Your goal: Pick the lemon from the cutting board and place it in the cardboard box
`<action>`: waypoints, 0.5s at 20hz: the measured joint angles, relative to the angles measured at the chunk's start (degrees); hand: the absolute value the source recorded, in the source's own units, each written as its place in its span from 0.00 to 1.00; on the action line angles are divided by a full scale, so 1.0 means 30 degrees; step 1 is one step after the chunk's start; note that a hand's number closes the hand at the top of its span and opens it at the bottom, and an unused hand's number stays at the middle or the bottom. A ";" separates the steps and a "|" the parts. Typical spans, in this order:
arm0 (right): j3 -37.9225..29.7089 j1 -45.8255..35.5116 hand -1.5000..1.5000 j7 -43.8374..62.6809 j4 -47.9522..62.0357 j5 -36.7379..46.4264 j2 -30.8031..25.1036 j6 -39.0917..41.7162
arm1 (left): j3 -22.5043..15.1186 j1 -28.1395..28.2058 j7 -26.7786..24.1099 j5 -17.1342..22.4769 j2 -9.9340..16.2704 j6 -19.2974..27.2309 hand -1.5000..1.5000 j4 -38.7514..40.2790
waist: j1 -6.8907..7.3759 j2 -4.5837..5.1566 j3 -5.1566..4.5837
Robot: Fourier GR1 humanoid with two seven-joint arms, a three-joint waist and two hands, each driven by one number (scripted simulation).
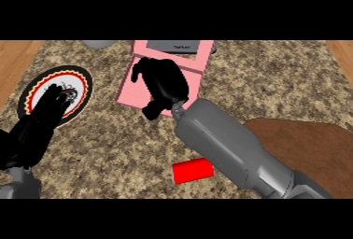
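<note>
Right forearm [238, 149] angled up-left, right hand [164, 81] curled over pink box [138, 91], contents hidden

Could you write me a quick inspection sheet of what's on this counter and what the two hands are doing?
Surface: speckled stone counter, wood at both side edges.
Job's things: pink cardboard box at top centre; no lemon visible, possibly hidden under the hand; brown cutting board at right edge, nothing seen on it.
Clutter: red cylinder lying near the bottom; patterned round plate at left; grey items at the top edge, cut off.
Hands: right hand over the cardboard box, fingers curled down; left hand open, fingers straight, over the plate.
Cables: nothing seen.
Surroundings: nothing seen beyond the counter.
</note>
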 measured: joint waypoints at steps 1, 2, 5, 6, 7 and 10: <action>0.0166 0.0024 0.00 -0.0558 0.0356 -0.0465 0.0001 -0.0323 | -0.0027 -0.0034 -0.0097 -0.0043 -0.0030 -0.0004 0.50 0.0083 | 0.0032 0.0004 0.0001; 0.0023 -0.0088 0.00 -0.1240 0.0723 -0.0858 0.0002 -0.0544 | -0.0056 -0.0229 -0.0063 -0.0098 -0.0042 0.0060 0.50 0.0236 | 0.0023 0.0014 0.0001; -0.0048 0.0475 0.00 -0.2299 0.0105 -0.1907 0.0003 -0.1770 | -0.0104 -0.0023 0.0197 -0.0042 -0.0138 0.0162 0.50 -0.0210 | 0.0002 -0.0023 0.0009; -0.0489 0.0633 0.00 -0.2773 -0.0081 -0.2450 0.0002 -0.2210 | -0.0069 0.0001 0.0275 0.0011 -0.0058 0.0087 0.50 -0.0204 | 0.0003 -0.0009 0.0013; -0.0865 0.0872 0.00 -0.3184 -0.0398 -0.3064 0.0001 -0.2741 | -0.0085 0.0044 0.0280 0.0005 -0.0036 0.0051 0.50 -0.0259 | 0.0026 -0.0002 0.0019; -0.2111 0.1507 0.00 -0.4167 -0.1345 -0.4975 0.0003 -0.3955 | -0.0073 0.0141 0.0194 0.0061 -0.0138 0.0029 0.50 -0.0112 | -0.0038 -0.0001 0.0027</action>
